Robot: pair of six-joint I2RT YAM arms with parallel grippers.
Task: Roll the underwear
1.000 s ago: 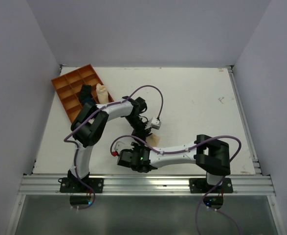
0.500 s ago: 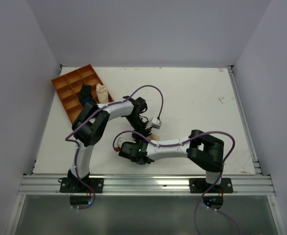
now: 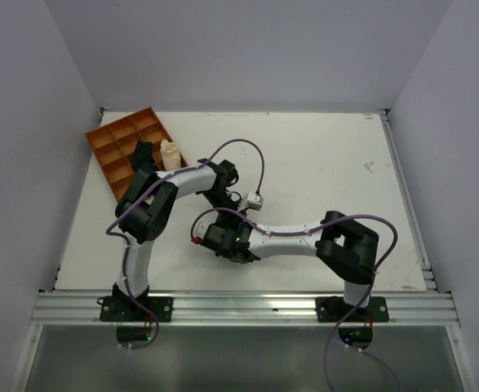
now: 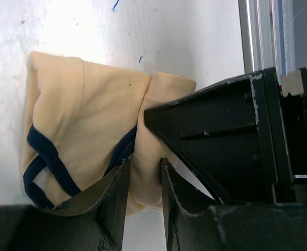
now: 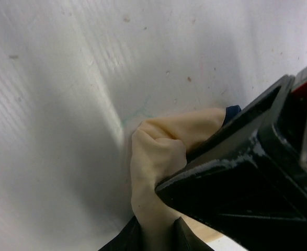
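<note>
The underwear [image 4: 80,125] is a beige cloth with a dark edge band, bunched on the white table. In the left wrist view a fold of it fills the gap between the fingers [image 4: 116,193] of my left gripper [image 4: 143,180]. My right gripper's black body [image 4: 221,130] presses in from the right. In the right wrist view the underwear [image 5: 158,151] runs down into my right gripper [image 5: 158,238], whose jaws close against it on both sides. From above, both grippers [image 3: 237,214] meet near the table's middle front and hide the cloth.
An orange compartment tray [image 3: 113,139] sits at the table's back left. It holds a dark roll [image 3: 144,152] and a pale cream roll [image 3: 170,153]. The metal rail [image 3: 239,306] runs along the near edge by the arm bases.
Both grippers have shifted only slightly. The right jaws have narrowed onto the cloth, and the beige patch seen from above is now covered.
</note>
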